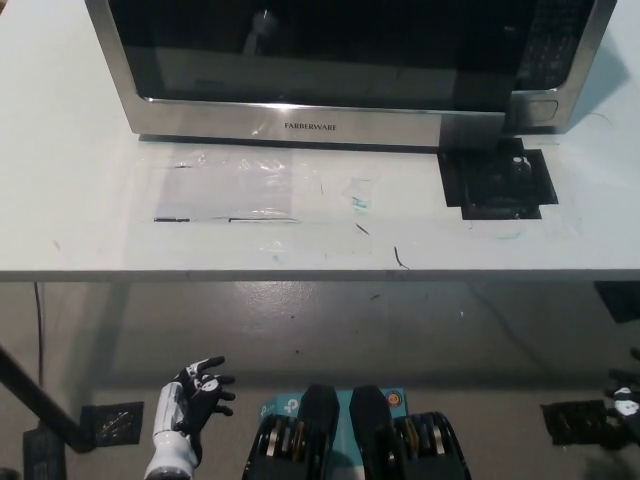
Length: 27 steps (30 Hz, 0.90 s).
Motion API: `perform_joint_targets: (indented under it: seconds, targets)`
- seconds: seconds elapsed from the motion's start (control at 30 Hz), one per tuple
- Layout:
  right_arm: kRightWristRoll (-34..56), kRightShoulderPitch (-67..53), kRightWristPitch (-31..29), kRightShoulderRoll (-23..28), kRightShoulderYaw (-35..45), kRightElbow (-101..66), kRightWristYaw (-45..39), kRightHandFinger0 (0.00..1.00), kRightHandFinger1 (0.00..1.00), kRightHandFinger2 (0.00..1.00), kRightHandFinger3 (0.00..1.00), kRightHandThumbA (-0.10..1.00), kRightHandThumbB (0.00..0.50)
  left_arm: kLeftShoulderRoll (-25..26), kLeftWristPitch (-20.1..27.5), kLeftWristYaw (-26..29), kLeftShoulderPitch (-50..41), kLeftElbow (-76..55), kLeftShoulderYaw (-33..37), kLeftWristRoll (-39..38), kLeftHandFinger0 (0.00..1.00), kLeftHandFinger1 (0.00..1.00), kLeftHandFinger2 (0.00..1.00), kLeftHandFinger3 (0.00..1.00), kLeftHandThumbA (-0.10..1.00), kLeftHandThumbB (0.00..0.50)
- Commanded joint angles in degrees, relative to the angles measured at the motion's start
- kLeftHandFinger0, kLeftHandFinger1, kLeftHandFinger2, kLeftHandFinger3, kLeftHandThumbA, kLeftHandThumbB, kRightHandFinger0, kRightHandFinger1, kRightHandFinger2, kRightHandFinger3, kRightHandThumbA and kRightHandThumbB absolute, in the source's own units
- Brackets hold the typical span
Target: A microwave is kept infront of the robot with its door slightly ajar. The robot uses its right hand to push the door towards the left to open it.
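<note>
A stainless microwave (545,60) stands at the back of the white table (80,200). Its dark glass door (308,127), labelled FARBERWARE, stands slightly ajar, its right edge a little forward of the control panel. My white left hand (190,408) rests low at the lower left, below the table edge, fingers apart and holding nothing. Only a sliver of my black right hand (626,395) shows at the right edge of the picture, well below the table and far from the door. Its fingers are not clear.
A black tape patch (497,180) marks the table in front of the microwave's right end. Clear tape (230,190) lies before the door. The table's front edge (320,275) runs across the picture, with grey floor and black floor markers (112,422) below.
</note>
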<state>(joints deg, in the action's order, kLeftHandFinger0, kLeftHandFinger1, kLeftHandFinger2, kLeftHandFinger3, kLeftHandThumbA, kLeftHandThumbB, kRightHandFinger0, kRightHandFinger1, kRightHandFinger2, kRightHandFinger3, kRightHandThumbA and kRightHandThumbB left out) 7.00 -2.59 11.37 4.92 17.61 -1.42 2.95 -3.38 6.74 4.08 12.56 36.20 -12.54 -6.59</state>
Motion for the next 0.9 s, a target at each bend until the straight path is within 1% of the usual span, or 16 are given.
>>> perform_joint_targets:
  seconds: [0.0,0.07,0.13,0.17,0.2,0.27,0.3,0.4,0.5,0.57,0.6,0.63,0.7,0.73,0.77,0.87]
  targets:
    - [2.2,0.7,0.7,1.8,2.6,-3.2,1.2,0.38,0.52,0.59,0.78,0.44,0.213,0.2,2.1,-0.1,0.7,-0.9,0.1,-1.0,0.32,0.34,0.40,0.53,-0.10,0.206]
    - [3.5,1.1,1.0,3.0,5.4,-5.0,1.9,0.37,0.51,0.59,0.75,0.44,0.223,0.2,2.6,0.3,0.8,-0.7,0.1,-0.9,0.29,0.32,0.39,0.54,-0.10,0.215]
    - [4.2,1.5,1.3,3.7,6.2,-5.4,1.3,0.36,0.51,0.59,0.75,0.45,0.215,0.1,1.9,0.5,0.3,-1.3,0.1,-0.8,0.29,0.32,0.39,0.54,-0.10,0.202]
    - [4.7,1.7,1.8,3.9,7.0,-6.0,1.6,0.35,0.49,0.58,0.73,0.44,0.223,0.1,1.8,0.6,0.2,-1.5,0.2,-0.8,0.29,0.32,0.39,0.54,-0.10,0.196]
    - [5.8,2.5,3.5,5.5,9.3,-8.5,2.4,0.36,0.49,0.57,0.72,0.43,0.223,0.0,2.1,0.4,0.2,-1.5,0.0,-1.2,0.30,0.33,0.39,0.54,-0.10,0.216]
    - [5.9,2.6,3.9,5.5,9.7,-8.8,2.3,0.37,0.49,0.57,0.72,0.43,0.223,0.0,2.3,0.4,0.2,-1.4,0.0,-1.3,0.29,0.32,0.39,0.53,-0.10,0.218]
    - [6.7,3.1,5.3,6.3,10.9,-11.3,2.7,0.38,0.52,0.59,0.72,0.41,0.223,0.0,2.2,0.9,0.3,-1.1,0.0,-0.9,0.29,0.32,0.38,0.53,-0.10,0.230]
    - [7.0,4.1,7.1,7.6,11.7,-13.4,2.6,0.42,0.56,0.62,0.74,0.38,0.195,0.2,2.2,0.9,0.1,-1.3,0.1,-0.7,0.28,0.32,0.38,0.53,-0.10,0.216]
    - [7.5,5.3,8.0,8.6,11.7,-15.0,2.3,0.42,0.55,0.61,0.74,0.37,0.196,0.4,2.0,1.1,-0.3,-1.9,0.1,-0.6,0.29,0.32,0.37,0.52,-0.10,0.222]
    - [7.7,6.8,8.5,9.7,11.4,-16.2,2.0,0.39,0.53,0.61,0.76,0.35,0.195,0.3,1.7,1.2,-0.3,-2.2,0.1,-0.6,0.29,0.32,0.37,0.51,-0.10,0.208]
    - [7.5,7.2,9.0,9.9,11.3,-16.5,2.2,0.39,0.53,0.60,0.76,0.35,0.208,0.4,1.6,1.2,-0.3,-2.2,0.0,-0.7,0.30,0.33,0.38,0.51,-0.10,0.205]
    - [7.2,8.8,10.0,10.7,10.8,-17.1,2.2,0.39,0.53,0.60,0.77,0.35,0.189,0.5,1.7,1.1,-0.2,-1.9,0.0,-0.9,0.31,0.34,0.39,0.51,-0.10,0.215]
    - [7.4,10.2,10.9,11.3,10.4,-17.5,2.1,0.39,0.52,0.60,0.77,0.35,0.193,0.7,1.7,1.1,-0.3,-2.0,0.1,-0.7,0.30,0.34,0.39,0.51,-0.10,0.205]
    - [6.8,13.0,13.3,12.3,9.6,-18.7,2.5,0.39,0.52,0.60,0.76,0.36,0.186,0.7,1.2,1.3,-0.2,-2.0,-0.1,-0.9,0.28,0.33,0.39,0.50,-0.10,0.218]
    - [6.8,13.0,13.5,12.3,9.6,-18.8,2.5,0.40,0.52,0.60,0.75,0.36,0.187,0.7,1.2,1.3,-0.2,-2.0,-0.1,-0.9,0.28,0.33,0.39,0.50,-0.10,0.219]
    - [6.1,18.2,15.6,14.0,7.6,-20.0,2.9,0.42,0.53,0.60,0.77,0.34,0.165,0.7,0.9,1.0,-0.2,-2.2,-0.1,-1.2,0.27,0.32,0.36,0.49,-0.10,0.212]
